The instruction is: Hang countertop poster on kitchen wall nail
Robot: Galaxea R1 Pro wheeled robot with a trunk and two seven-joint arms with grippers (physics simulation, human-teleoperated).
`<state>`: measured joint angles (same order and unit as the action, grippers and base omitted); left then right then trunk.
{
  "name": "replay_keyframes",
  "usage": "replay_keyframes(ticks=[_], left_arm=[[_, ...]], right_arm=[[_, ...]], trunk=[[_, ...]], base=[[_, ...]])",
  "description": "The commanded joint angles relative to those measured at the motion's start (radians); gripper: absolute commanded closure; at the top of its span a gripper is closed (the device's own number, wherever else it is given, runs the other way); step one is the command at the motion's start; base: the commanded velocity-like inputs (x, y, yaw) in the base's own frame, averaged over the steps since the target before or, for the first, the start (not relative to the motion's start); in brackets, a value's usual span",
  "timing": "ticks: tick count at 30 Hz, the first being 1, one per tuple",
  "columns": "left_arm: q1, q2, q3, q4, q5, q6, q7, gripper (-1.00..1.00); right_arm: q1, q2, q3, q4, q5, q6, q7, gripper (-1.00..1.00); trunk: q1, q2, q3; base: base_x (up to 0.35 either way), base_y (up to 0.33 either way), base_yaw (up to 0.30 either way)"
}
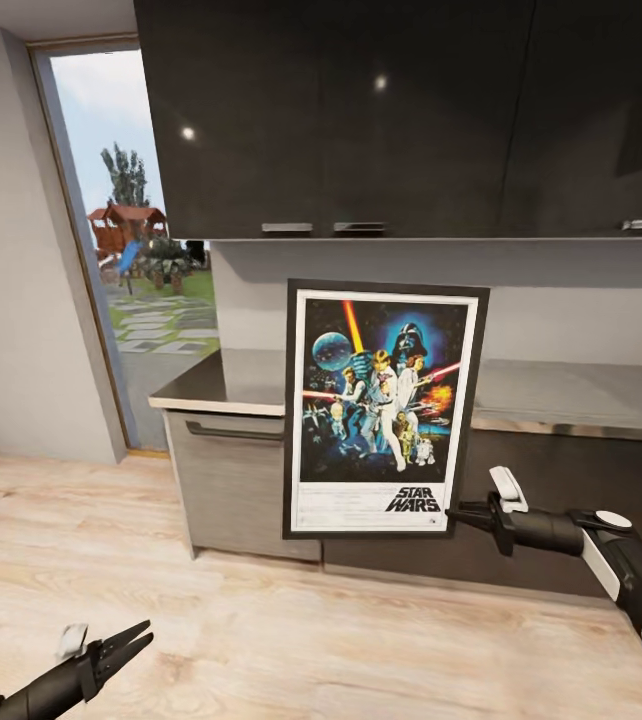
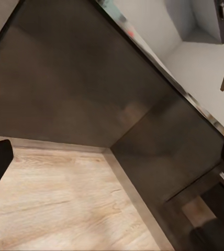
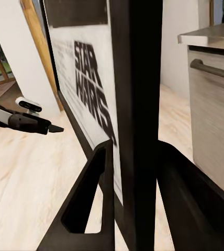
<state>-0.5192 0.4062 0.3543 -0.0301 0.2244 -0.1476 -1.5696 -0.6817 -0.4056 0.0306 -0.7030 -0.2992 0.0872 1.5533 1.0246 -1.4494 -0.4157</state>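
the right tool (image 1: 458, 516) is gripping the poster (image 1: 384, 408) at its lower right corner, fingers (image 3: 91, 198) closed on the black frame. the poster is hanging upright in the air in front of the counter (image 1: 561, 395), not resting on it. the left tool (image 1: 126, 640) is hanging low over the floor, wide open and empty. the carrying step seems to be going on; next, the robot is needing to find a wall nail.

Right claw (image 1: 458, 516) clamped (arm outstretched); left claw (image 1: 126, 640) hangs low, fingers parted.
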Motion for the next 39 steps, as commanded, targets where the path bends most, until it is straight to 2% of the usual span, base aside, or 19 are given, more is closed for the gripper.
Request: replay_keyframes(ticks=[1,6,21,24,25,26,28,30,31,36,39], left_arm=[[-0.001,0.0,-0.002,0.001,0.004,-0.01,-0.001,-1.0],[-0.001,0.0,-0.002,0.001,0.004,-0.01,-0.001,-1.0],[-0.001,0.001,-0.002,0.001,0.004,-0.01,-0.001,-1.0],[-0.001,0.013,-0.002,0.001,0.004,-0.01,-0.001,-1.0],[0.013,0.044,-0.002,0.003,0.009,-0.01,-0.001,-1.0],[0.02,0.052,-0.002,0.003,0.017,-0.008,-0.001,-1.0],[0.024,0.056,-0.002,0.004,0.031,-0.006,-0.001,-1.0],[0.031,0.061,-0.002,0.004,0.067,-0.004,-0.001,-1.0],[0.033,0.062,-0.002,0.004,0.074,-0.004,-0.001,-1.0],[0.091,0.065,-0.002,0.004,0.103,-0.003,-0.001,-1.0],[0.118,0.062,-0.002,0.004,0.135,-0.003,-0.001,-1.0]], right_arm=[[-0.001,-0.001,0.003,0.0,-0.006,0.013,0.005,1.0],[-0.001,-0.001,0.003,0.0,-0.006,0.012,0.005,1.0],[-0.001,-0.001,0.005,-0.001,-0.006,0.018,0.005,1.0],[-0.001,-0.001,0.003,-0.001,-0.006,0.018,0.005,1.0],[-0.001,-0.002,0.002,-0.001,-0.005,0.018,0.005,1.0],[-0.001,-0.002,0.002,-0.001,-0.005,0.018,0.005,1.0],[-0.001,-0.002,0.002,-0.001,-0.004,0.018,0.005,1.0],[-0.001,-0.002,0.001,0.0,-0.003,0.017,0.004,1.0],[-0.001,-0.002,0.001,0.0,-0.002,0.017,0.004,1.0],[-0.001,-0.004,-0.001,0.002,-0.002,0.017,0.001,1.0],[-0.001,-0.005,-0.002,0.002,-0.002,0.017,0.001,1.0]], trunk=[[0.0,-0.001,-0.001],[0.0,-0.001,-0.001],[-0.057,0.104,0.024],[-0.069,0.125,0.028],[-0.072,0.132,0.03],[-0.076,0.139,0.031],[-0.084,0.153,0.034],[-0.092,0.167,0.037],[-0.095,0.174,0.039],[-0.115,0.209,0.046],[-0.126,0.23,0.051]], base=[[0.128,0.059,0.005],[0.04,0.023,0.002],[0.0,0.0,0.0],[0.0,0.0,0.0],[0.0,0.0,0.0],[0.0,0.0,0.0],[0.0,0.0,0.0],[0.0,0.0,0.0],[0.0,0.0,0.0],[0.0,0.0,0.0],[0.0,0.0,0.0]])
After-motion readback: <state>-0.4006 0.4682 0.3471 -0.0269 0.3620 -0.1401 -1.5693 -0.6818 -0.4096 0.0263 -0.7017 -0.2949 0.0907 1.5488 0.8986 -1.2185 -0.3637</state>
